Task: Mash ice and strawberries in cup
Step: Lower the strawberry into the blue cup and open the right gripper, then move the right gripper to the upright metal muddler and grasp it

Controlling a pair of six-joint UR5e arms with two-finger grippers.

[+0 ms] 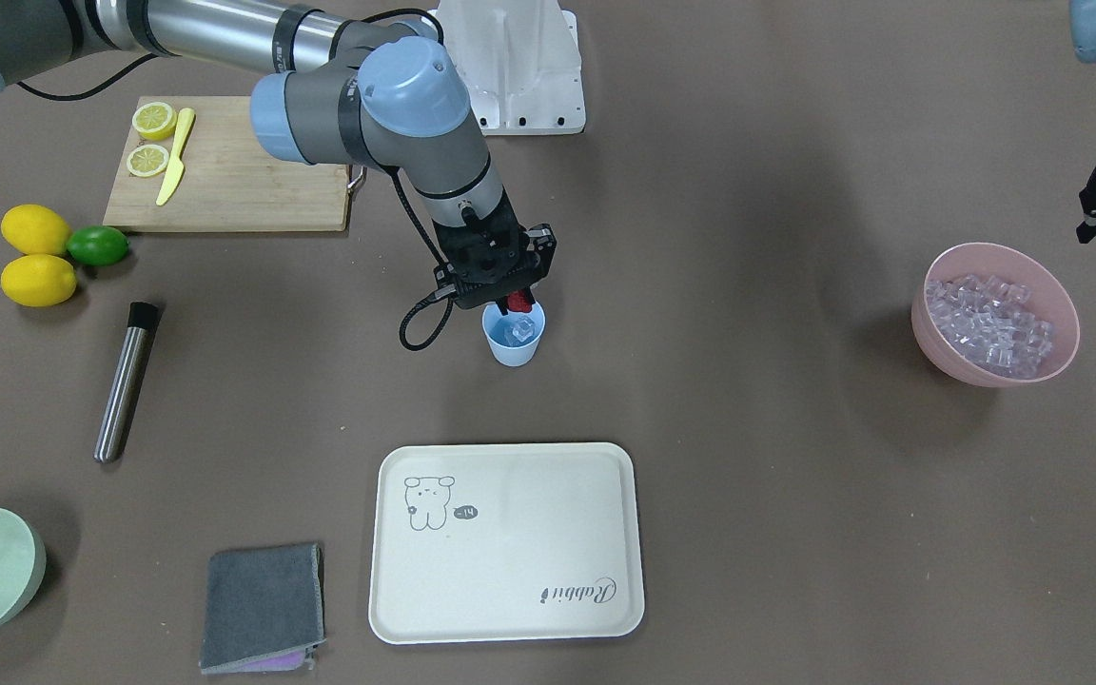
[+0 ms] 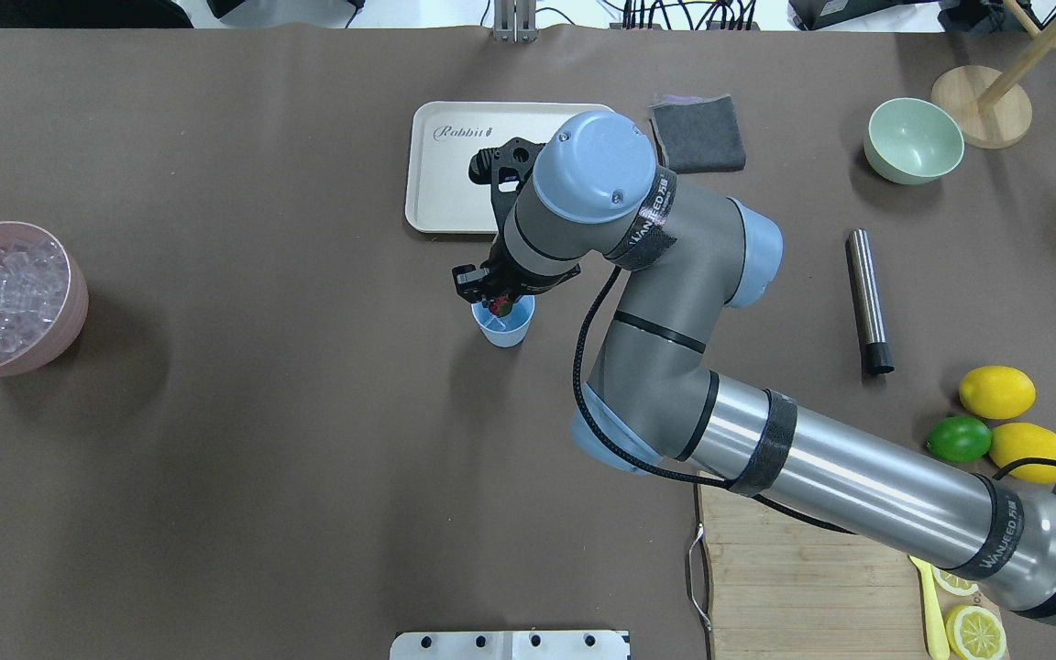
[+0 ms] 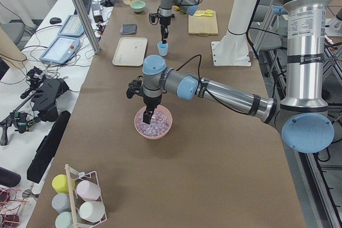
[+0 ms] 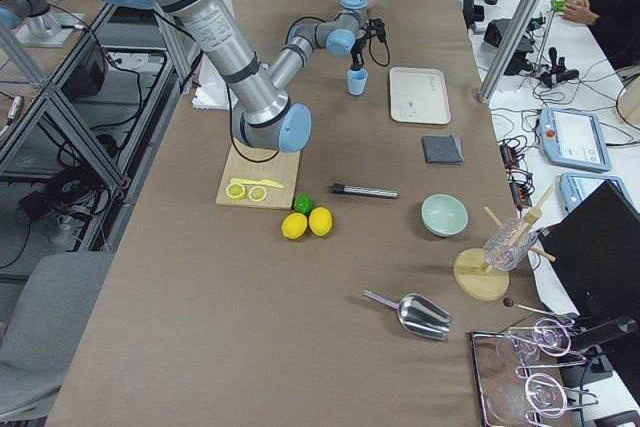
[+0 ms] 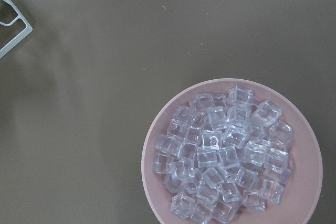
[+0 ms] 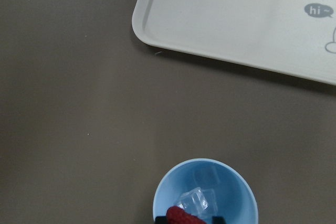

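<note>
Pinched between the fingers of the right gripper (image 1: 515, 304) just over the edge of the cup (image 1: 513, 355), where ice cubes (image 6: 198, 201) lie, the strawberry (image 6: 185, 217) could clip the rim on release and roll onto the table (image 1: 700, 381), or the low fingers could tip the light cup.

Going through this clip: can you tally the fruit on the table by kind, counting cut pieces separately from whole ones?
whole lemons: 2
lime: 1
cut lemon halves: 2
strawberry: 1
Total: 6
</note>
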